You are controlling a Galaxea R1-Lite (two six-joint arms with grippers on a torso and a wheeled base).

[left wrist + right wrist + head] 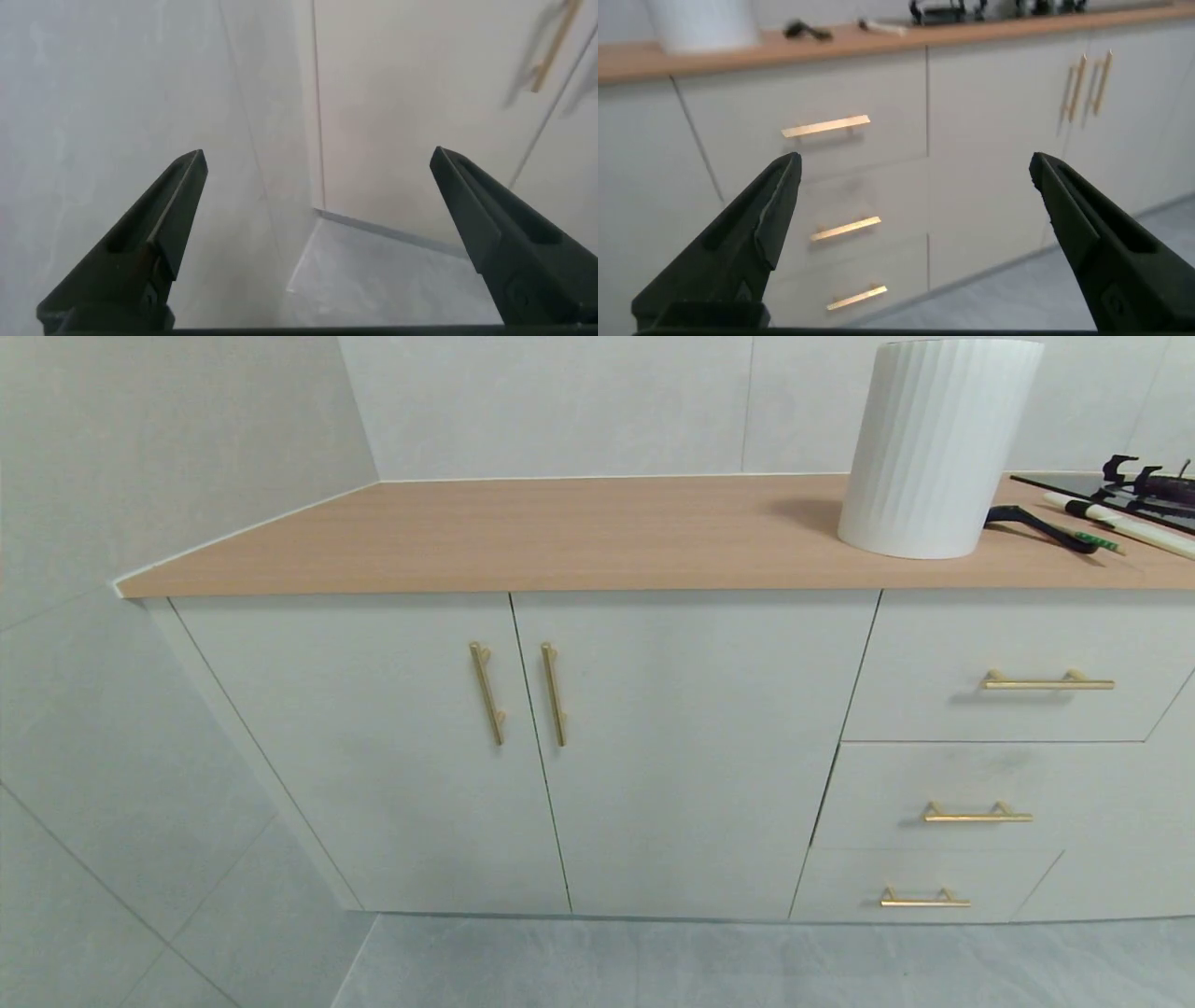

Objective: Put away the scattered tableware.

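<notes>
Head view: on the wooden countertop, a black utensil lies flat just right of the white ribbed container, its long axis slanting rightward toward the front edge. A pale stick lies near it, roughly parallel. Left wrist view: the left gripper faces the corner where wall meets cabinet, jaws spread wide. Right wrist view: the right gripper is level before the drawers, jaws spread wide.

Black utensil, white utensil lie flat, right end of countertop.
</notes>
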